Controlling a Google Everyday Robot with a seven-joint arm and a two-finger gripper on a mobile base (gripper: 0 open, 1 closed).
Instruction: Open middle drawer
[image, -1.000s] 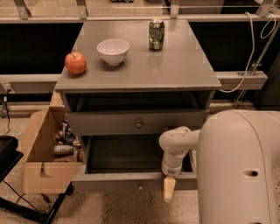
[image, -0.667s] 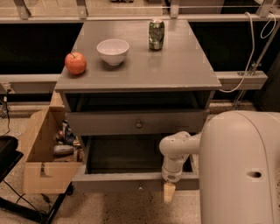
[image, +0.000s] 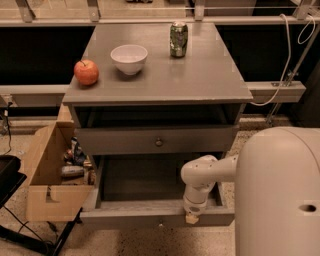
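The middle drawer (image: 130, 216) stands pulled far out of the grey cabinet. Its dark inside shows, and a small knob (image: 160, 220) sits on its front panel. My gripper (image: 191, 218) points straight down over the right part of that front panel, at its top edge and to the right of the knob. The white arm (image: 200, 175) reaches in from the right, above the drawer's right end.
Above it is another grey drawer front (image: 159, 142) with a knob. On the cabinet top (image: 200, 75) are an apple (image: 86, 72), a white bowl (image: 129, 58) and a green can (image: 178, 39). A cardboard box (image: 47, 172) of clutter stands at the left. The robot's white body (image: 280, 195) fills the lower right.
My gripper has moved a little, from hanging in front of the drawer's panel to its top edge. The drawer is pulled out a little further than before.
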